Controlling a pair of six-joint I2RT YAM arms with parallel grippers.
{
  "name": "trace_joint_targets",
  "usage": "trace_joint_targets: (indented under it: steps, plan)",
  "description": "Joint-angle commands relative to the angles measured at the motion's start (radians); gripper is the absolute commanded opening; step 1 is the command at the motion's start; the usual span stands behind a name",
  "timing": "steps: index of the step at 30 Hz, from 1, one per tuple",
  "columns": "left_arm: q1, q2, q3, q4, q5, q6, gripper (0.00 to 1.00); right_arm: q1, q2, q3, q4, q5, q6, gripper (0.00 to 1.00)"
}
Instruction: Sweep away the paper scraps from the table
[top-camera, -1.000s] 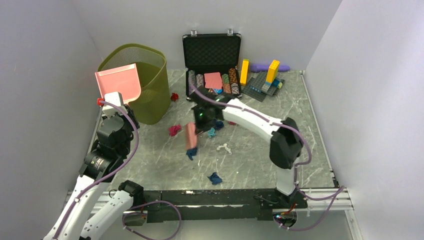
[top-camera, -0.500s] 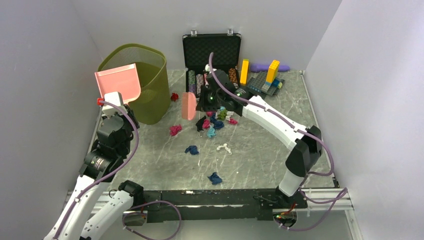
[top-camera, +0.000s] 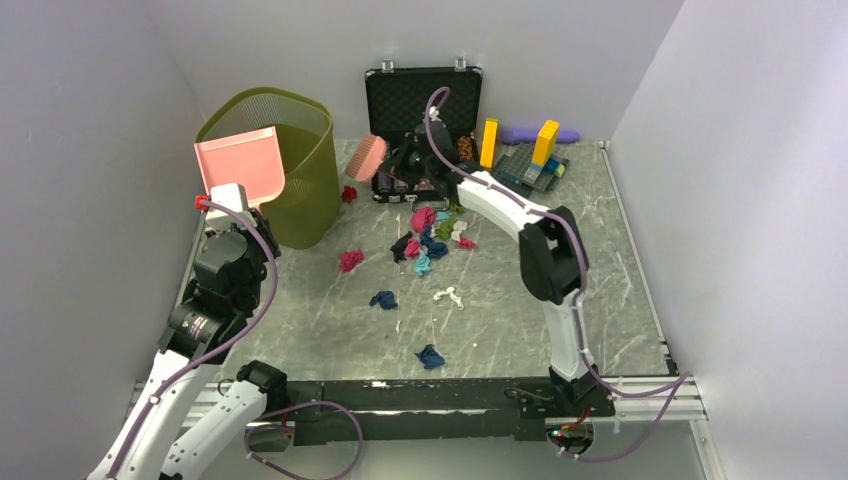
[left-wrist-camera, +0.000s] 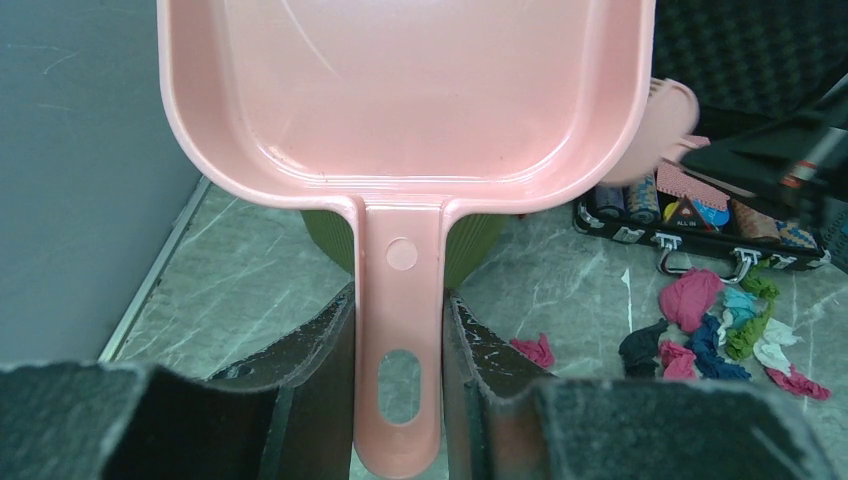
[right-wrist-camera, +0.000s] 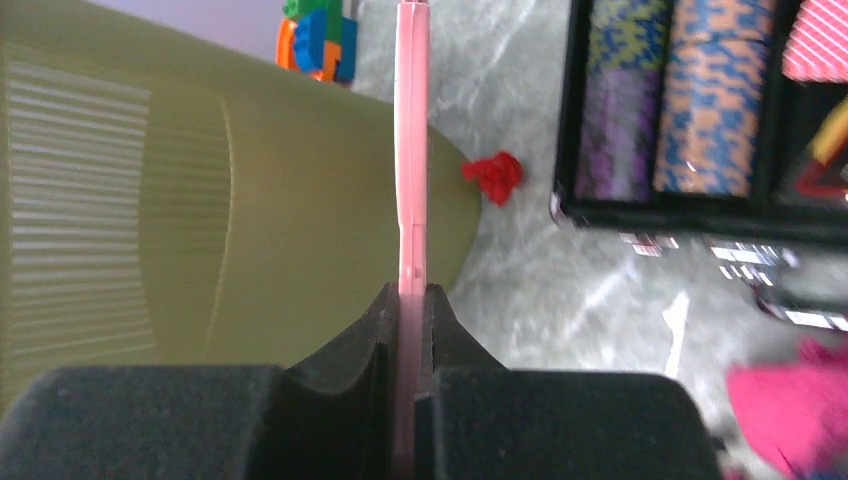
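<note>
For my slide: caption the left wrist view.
Left fingers clamp the pink dustpan by its handle; paper scraps heaped at right.

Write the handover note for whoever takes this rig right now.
Left gripper: shut on the handle of the pink dustpan, which is empty and held up by the green bin.
Right gripper: shut on the pink brush, raised beside the bin.
Paper scraps: main pile mid-way across the table, strays nearer the arms, a red scrap by the bin.
Done: nothing collected in the pan.
Left: sweep up every scrap.
</note>
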Motion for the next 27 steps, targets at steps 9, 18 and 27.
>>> trace_joint_targets:
  steps: [9,18,27]
  plan:
    - [0.007,0.009,-0.003,0.054,0.042,0.003,0.0,0.033,0.311,0.293,0.072,0.021,0.156,0.0]
    - [0.007,0.015,0.004,0.047,0.063,0.001,0.0,0.056,0.057,-0.073,-0.104,0.092,0.115,0.0]
    - [0.011,0.005,0.004,0.046,0.078,-0.001,0.0,0.057,-0.387,-0.316,-0.339,0.345,-0.054,0.0]
